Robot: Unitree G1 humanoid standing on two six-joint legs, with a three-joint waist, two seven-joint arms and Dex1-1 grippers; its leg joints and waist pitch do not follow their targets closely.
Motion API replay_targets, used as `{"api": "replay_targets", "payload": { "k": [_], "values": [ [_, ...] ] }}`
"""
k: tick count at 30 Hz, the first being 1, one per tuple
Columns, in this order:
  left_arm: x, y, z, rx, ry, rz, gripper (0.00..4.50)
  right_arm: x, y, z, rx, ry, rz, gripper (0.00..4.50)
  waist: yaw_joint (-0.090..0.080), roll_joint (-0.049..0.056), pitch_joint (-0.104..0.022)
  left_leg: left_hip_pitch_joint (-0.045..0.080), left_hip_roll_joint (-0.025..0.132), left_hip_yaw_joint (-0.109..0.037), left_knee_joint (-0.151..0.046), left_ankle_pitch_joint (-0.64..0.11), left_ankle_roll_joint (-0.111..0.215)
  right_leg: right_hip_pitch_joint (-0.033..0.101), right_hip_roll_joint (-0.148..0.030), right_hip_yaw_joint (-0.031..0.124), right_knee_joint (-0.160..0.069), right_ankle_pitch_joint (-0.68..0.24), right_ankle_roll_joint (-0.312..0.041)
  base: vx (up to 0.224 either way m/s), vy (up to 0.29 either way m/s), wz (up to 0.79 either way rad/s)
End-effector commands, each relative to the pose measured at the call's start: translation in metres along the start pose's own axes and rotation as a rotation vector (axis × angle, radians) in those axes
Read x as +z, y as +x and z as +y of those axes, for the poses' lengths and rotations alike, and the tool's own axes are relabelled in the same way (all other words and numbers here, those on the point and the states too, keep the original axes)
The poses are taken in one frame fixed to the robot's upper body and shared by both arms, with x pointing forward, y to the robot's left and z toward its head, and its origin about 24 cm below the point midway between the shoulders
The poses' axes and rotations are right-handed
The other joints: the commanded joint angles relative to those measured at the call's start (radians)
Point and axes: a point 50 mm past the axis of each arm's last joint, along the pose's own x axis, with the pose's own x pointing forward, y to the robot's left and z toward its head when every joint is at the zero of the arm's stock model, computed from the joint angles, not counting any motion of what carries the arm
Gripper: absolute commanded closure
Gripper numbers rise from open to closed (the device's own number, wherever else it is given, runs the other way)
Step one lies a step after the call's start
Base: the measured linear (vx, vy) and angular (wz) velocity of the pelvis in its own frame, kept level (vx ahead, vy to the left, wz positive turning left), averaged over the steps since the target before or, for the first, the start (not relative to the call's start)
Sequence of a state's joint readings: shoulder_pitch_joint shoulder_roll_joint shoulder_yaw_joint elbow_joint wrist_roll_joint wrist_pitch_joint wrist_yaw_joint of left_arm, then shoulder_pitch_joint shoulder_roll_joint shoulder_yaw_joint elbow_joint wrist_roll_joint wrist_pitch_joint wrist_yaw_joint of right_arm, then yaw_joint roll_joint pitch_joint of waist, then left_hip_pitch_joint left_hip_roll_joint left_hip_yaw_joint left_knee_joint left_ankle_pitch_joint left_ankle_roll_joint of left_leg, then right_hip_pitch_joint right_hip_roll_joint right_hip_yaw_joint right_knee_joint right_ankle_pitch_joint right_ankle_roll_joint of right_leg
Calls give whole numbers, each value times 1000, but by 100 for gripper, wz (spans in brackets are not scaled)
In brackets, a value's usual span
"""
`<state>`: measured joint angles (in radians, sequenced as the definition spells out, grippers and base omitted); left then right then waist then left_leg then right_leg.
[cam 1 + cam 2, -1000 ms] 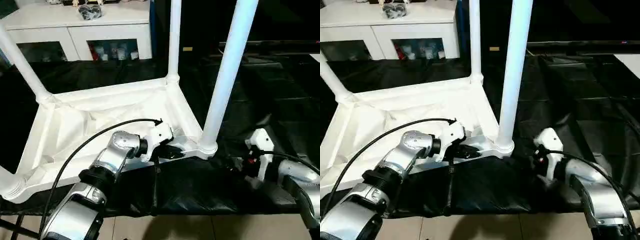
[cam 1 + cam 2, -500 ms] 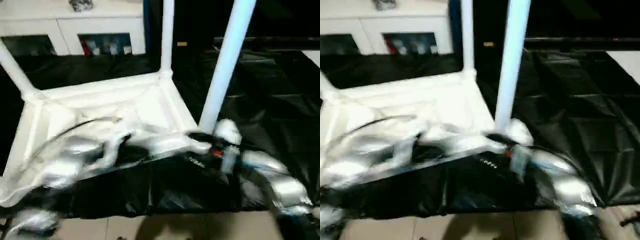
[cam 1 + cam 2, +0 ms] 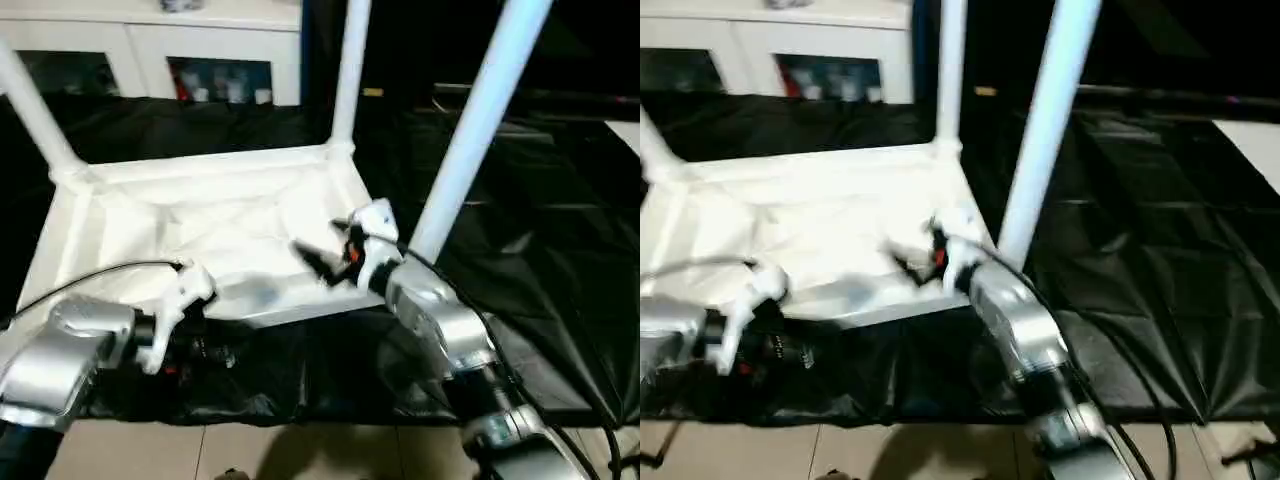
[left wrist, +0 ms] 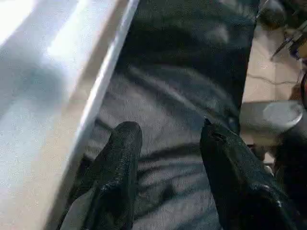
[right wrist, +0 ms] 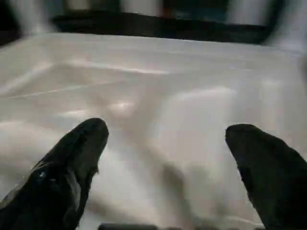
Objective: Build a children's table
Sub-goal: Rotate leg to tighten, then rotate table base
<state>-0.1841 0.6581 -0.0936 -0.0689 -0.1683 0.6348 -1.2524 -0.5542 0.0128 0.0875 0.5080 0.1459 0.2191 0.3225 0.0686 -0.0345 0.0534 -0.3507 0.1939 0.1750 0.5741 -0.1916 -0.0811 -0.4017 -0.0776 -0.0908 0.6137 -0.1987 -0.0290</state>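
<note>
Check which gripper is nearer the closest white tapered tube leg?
Right. The right gripper hovers over the tabletop beside that leg; the left gripper is off the near edge.

The upside-down tabletop is plain white, and so are the tube legs. It sits on a glossy black sheet with creases. The cabinet behind is white too. The robot's forearms are silver, with black fingers and a small red spot by the right gripper.

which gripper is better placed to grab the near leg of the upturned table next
Right, probably. The right gripper is open over the tabletop, close beside the near leg. The left gripper sits off the tabletop's edge over black sheet.
</note>
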Motion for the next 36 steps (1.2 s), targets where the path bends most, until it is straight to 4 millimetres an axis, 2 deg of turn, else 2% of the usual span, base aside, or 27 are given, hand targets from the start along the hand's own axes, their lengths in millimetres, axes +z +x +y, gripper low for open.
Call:
{"api": "replay_targets", "payload": {
  "k": [1,3,5,6,8,11,12,13,14,16,17,18,19,20,21,22,24,26,27,30,31,34,35,36],
  "values": [
    [1,1,3,61,29,24,190,-1,-2,-19,-127,40,-12,0,-2,24,-56,13,36,-7,-74,-156,-36,52,-67,68,-60,-106,-187,0,0,0],
    [1,1,5,84,38,29,179,-1,-2,-23,-153,48,-17,0,-3,21,-59,9,34,-8,-71,-144,-32,55,-66,67,-55,-65,-183,0,0,0],
    [3,3,12,144,61,31,167,-2,-4,-33,-206,30,-17,0,-4,23,-61,8,32,-7,-68,-138,-28,57,-64,66,-54,-44,-188,0,0,0],
    [4,3,16,181,70,31,156,-3,-5,-40,-253,20,-11,0,-2,22,-61,9,32,-6,-67,-135,-25,56,-63,66,-54,-41,-192,0,0,0],
    [8,6,22,230,88,19,152,-4,-9,-54,-336,4,-1,0,2,29,-60,12,31,-5,-66,-147,-30,53,-62,66,-56,-54,-193,0,0,0],
    [12,8,25,258,99,10,126,-4,-12,-64,-377,-12,0,0,15,25,-63,11,30,-5,-64,-149,-33,56,-61,66,-53,-55,-181,0,0,0],
    [15,13,29,289,121,11,116,-3,-17,-77,-427,-20,-1,0,16,29,-63,11,31,-6,-64,-151,-35,55,-61,65,-53,-53,-180,0,0,0],
    [16,15,32,303,132,13,113,-3,-20,-84,-454,-25,0,0,18,29,-63,17,31,-4,-63,-162,-36,50,-59,64,-55,-54,-182,0,0,0],
    [17,16,34,320,140,15,112,-2,-22,-90,-477,-30,2,0,22,30,-64,17,31,-4,-61,-169,-39,51,-59,65,-53,-49,-188,0,0,0],
    [21,21,39,351,157,4,106,2,-28,-104,-518,-57,0,0,24,32,-66,12,29,-6,-60,-159,-39,56,-58,63,-51,-32,-185,0,0,0],
    [22,21,39,355,157,-1,81,3,-29,-106,-523,-62,1,0,26,31,-67,11,29,-5,-58,-155,-38,57,-57,62,-50,-20,-187,0,0,0],
    [26,25,41,379,152,-33,75,6,-33,-115,-547,-91,2,0,30,40,-69,7,28,-7,-55,-142,-39,60,-59,62,-46,6,-191,0,0,0],
    [28,26,41,392,149,-49,72,8,-35,-119,-558,-105,4,0,28,34,-69,5,27,-7,-54,-140,-36,62,-58,62,-46,15,-195,0,0,0],
    [28,26,42,411,148,-64,72,9,-37,-122,-562,-120,6,0,32,40,-72,3,26,-8,-50,-129,-32,65,-59,61,-42,30,-203,0,0,0],
    [28,26,43,450,140,-89,55,11,-39,-127,-565,-147,12,0,28,33,-70,-3,25,-6,-47,-122,-24,66,-58,60,-42,42,-214,0,0,0],
    [27,25,45,483,132,-124,40,12,-40,-128,-545,-169,16,0,32,33,-71,-2,25,-6,-46,-114,-18,68,-59,60,-43,46,-215,0,0,0],
    [26,20,49,552,107,-223,27,14,-39,-125,-468,-178,6,0,31,33,-71,-8,23,-6,-43,-104,0,70,-60,59,-43,42,-218,0,0,0],
    [24,13,54,633,83,-375,16,14,-36,-115,-374,-177,-23,0,22,31,-67,-14,22,-6,-42,-128,23,72,-60,57,-53,-14,-211,0,0,0],
    [24,13,54,633,83,-375,6,14,-36,-115,-374,-177,-23,0,19,31,-68,-14,26,-8,-43,-134,26,72,-62,56,-56,-38,-208,0,0,0],
    [19,2,56,778,28,-515,6,7,-35,-98,-289,-175,-50,0,16,32,-66,-12,33,-9,-44,-140,33,68,-62,55,-56,-49,-204,0,0,0],
    [16,-6,58,922,-12,-585,6,4,-38,-87,-246,-161,-71,0,16,33,-67,-10,34,-9,-45,-142,33,67,-61,55,-56,-55,-204,0,0,0],
    [14,-12,54,1014,-16,-639,6,2,-44,-76,-216,-129,-106,0,18,32,-67,-6,39,-10,-46,-146,49,63,-61,55,-59,-55,-192,0,0,0],
    [14,-13,53,1022,-18,-644,6,2,-45,-75,-209,-127,-108,0,18,37,-66,-4,38,-10,-46,-154,46,60,-59,55,-58,-66,-195,0,0,0],
    [11,-16,52,1079,-35,-666,6,1,-49,-69,-186,-127,-119,0,20,37,-63,0,41,-10,-50,-192,34,57,-60,55,-67,-118,-182,0,0,0]
  ]
}}
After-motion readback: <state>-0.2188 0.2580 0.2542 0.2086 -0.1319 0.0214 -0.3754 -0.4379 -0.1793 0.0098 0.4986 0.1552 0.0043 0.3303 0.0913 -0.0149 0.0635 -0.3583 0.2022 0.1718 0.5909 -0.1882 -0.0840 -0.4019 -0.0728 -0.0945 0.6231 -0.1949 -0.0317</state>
